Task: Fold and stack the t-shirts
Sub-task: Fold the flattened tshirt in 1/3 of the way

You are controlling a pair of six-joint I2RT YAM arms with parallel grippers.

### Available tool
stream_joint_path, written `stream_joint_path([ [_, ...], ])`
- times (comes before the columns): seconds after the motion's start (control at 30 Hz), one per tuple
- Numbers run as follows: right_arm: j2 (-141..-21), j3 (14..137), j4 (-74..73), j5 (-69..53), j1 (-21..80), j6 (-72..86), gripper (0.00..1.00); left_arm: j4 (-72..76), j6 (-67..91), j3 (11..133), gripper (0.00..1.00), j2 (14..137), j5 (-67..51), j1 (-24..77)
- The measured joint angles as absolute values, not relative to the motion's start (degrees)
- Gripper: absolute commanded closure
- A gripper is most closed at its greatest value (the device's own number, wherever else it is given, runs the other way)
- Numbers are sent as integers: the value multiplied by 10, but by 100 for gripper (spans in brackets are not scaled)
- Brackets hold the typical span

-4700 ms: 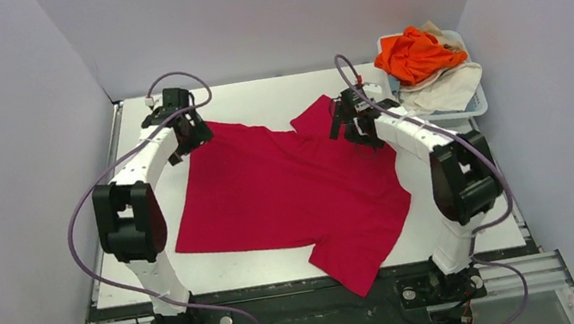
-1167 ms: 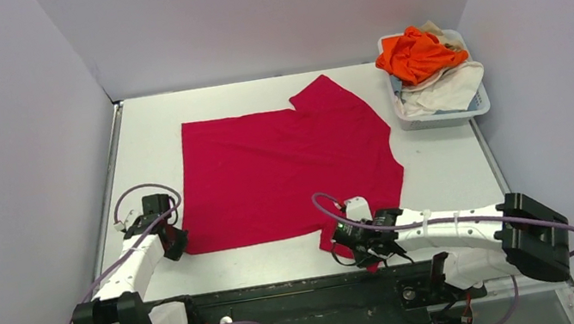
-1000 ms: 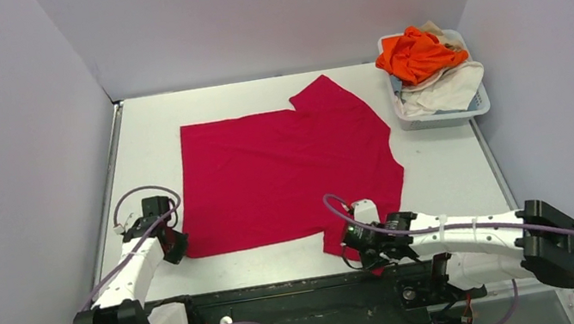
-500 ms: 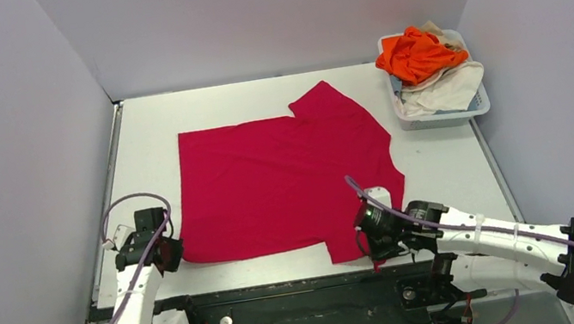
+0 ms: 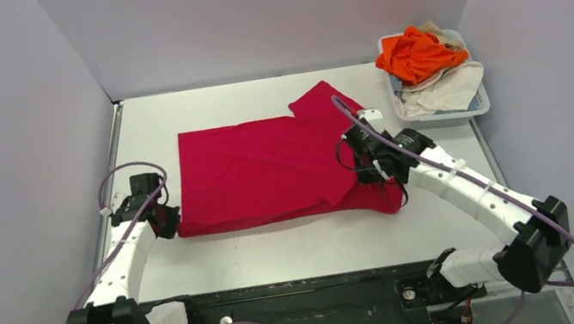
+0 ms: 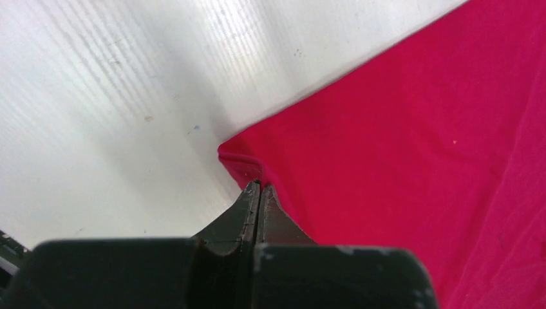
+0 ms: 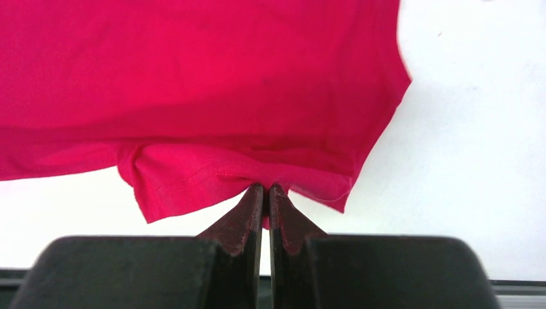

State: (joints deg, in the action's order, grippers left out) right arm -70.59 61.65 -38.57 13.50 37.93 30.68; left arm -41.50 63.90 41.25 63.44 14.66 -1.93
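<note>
Pale lilac walls on three sides; white table [image 5: 280,250] under the work. Crimson shirt [image 5: 257,162] lies mid-table, long axis running left to right, one sleeve pointing toward the far right corner; its near edge is held at both ends.

Left gripper [image 5: 164,223]: jaws pressed together on the near-left corner of the shirt; hem rolled at the tips in the wrist view; low over the table.

Right gripper [image 5: 366,165]: jaws pinched on a bunched fold of hem, cloth spreading away from the tips; it sits over the shirt's right part, with a flap doubled over the body beside it.

Key relation: the body of the shirt lies beyond both sets of jaws, toward the far wall; the right grip is farther in than the left, but the fold line runs about parallel to the long axis.

Judgement: first lengthwise fold under way; it is already about square.

Orange shirt [image 5: 414,55] and cream shirt [image 5: 450,88] sit heaped in the basket [image 5: 477,107] at far right, nearer the right arm.
</note>
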Motion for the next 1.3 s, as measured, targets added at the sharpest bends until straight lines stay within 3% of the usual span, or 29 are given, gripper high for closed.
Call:
stream_joint_path([
  [0.57,-1050,893,-376,81,258,142,100,-357,641,526,100,862,163,-20],
  [0.6,-1077,917,-376,80,255,130,97,-357,642,527,98,868,163,-20],
  [0.63,-1101,940,-376,81,254,119,93,-357,642,528,78,875,164,-20],
  [0.67,-1120,955,-375,81,251,111,83,-357,641,531,66,882,164,-20],
  [0.7,-1140,974,-380,85,250,101,78,-357,638,534,40,887,165,-20],
  [0.77,-1181,1017,-385,104,248,84,36,-359,636,542,21,894,168,-20],
  [0.8,-1201,1040,-388,117,248,79,11,-360,637,548,20,896,172,-20],
  [0.87,-1228,1079,-392,143,247,75,3,-368,637,563,17,895,180,-21],
  [1.0,-1211,1077,-389,175,247,91,2,-379,629,599,15,870,199,-21],
  [1.17,-1030,853,-329,148,247,166,1,-364,582,601,12,801,176,-8],
  [1.3,-909,685,-277,60,242,231,1,-330,546,601,11,819,130,50],
])
